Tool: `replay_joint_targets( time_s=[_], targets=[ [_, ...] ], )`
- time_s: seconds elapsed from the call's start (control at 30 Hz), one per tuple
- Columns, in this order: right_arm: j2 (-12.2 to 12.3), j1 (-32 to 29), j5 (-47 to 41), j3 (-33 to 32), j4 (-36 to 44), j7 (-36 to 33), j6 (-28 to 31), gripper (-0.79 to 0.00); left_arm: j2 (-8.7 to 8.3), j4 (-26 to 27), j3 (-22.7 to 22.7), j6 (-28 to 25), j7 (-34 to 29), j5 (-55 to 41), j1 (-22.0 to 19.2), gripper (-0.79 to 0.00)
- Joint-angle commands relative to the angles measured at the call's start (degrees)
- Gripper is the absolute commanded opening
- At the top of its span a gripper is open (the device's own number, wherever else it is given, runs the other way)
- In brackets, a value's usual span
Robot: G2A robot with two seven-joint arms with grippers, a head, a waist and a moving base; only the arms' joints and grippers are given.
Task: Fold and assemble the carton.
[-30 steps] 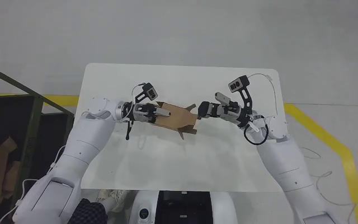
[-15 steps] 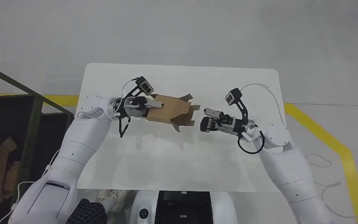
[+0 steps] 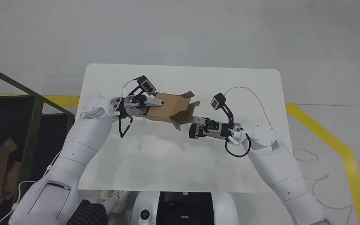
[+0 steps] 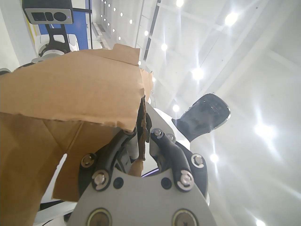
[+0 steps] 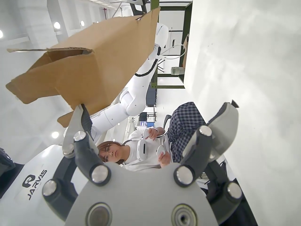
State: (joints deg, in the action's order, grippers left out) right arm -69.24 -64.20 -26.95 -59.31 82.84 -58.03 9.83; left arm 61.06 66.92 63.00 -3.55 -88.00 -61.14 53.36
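Note:
A brown carton (image 3: 173, 107), partly unfolded with loose flaps at its right end, hangs above the white table (image 3: 242, 81). My left gripper (image 3: 156, 103) is shut on a flap at the carton's left end; in the left wrist view the jaws (image 4: 142, 124) pinch the cardboard edge, and the carton (image 4: 70, 88) spreads away from them. My right gripper (image 3: 193, 131) sits just in front of and below the carton's right flaps. It stands open (image 5: 152, 115), and one finger (image 5: 80, 116) reaches up to the lower corner of the carton (image 5: 98, 62).
A dark green rack (image 3: 25, 107) stands off the table's left edge. Yellow floor tape (image 3: 320, 132) runs to the right. A white cable (image 3: 247, 93) loops from the right arm above the table. Bare table (image 5: 235, 36) lies beside the right gripper.
The right gripper swung left and toward the front, under the flaps. The left arm kept its hold and shifted the carton slightly left and up.

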Motion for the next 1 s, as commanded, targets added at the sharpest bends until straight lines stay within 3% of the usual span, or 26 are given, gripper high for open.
replay_joint_targets(
  time_s=[0.0,0.97],
  targets=[
    [-0.2,0.6,-0.2,0.5,-0.3,0.2,0.1,0.0,0.02,0.1,-0.4,0.1,0.0,0.0,0.0,-0.785],
    [-1.2,3.6,4.1,4.8,0.2,2.1,-1.8,0.0,-0.42,-0.2,-3.1,-0.1,0.0,0.8,-1.5,-0.785]
  ],
)
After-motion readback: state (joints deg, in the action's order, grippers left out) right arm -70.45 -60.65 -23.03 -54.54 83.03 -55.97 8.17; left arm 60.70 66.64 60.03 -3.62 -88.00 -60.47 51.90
